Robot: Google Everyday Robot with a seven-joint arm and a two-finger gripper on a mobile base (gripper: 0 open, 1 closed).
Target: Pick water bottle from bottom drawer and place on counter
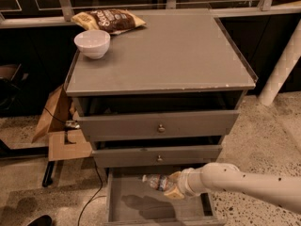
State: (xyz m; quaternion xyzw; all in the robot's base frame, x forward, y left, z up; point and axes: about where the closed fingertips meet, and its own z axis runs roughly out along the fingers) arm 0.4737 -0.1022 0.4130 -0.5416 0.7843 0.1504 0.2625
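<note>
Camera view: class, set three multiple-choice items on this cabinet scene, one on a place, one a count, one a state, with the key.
1. Where is the end effector? A at the top drawer; B over the bottom drawer, by the water bottle; C on the floor.
2. How many things lie on the counter? A two; B four; C none.
3. The bottom drawer is: A shut; B pulled open; C removed.
Key: B, it reaches into that drawer; A, white bowl and snack bag; B, its grey inside shows.
</note>
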